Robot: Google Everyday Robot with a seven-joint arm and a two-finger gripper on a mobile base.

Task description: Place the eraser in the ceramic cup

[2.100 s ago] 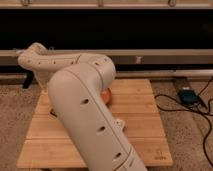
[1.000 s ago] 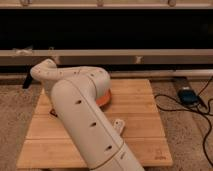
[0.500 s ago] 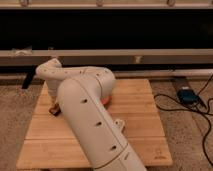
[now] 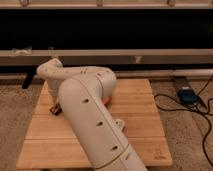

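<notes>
White robot arm point(image 4: 92, 125), pale wooden board point(image 4: 142, 117), orange bowl point(image 4: 108, 99), speckled beige carpet point(image 4: 187, 142), black cables point(image 4: 202, 107)

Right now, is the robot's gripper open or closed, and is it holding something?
Gripper: low at the wooden board's left side, mostly hidden behind the arm; part open; holding cannot be told.

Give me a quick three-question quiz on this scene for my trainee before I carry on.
1. True or false: the gripper is down at the left side of the wooden board.
2. What hides most of the orange bowl? A) the robot arm B) a box C) a cloth
3. Fill in: from this camera the ceramic cup is ____ (visible/hidden).
Key: 1 true; 2 A; 3 hidden.
</notes>
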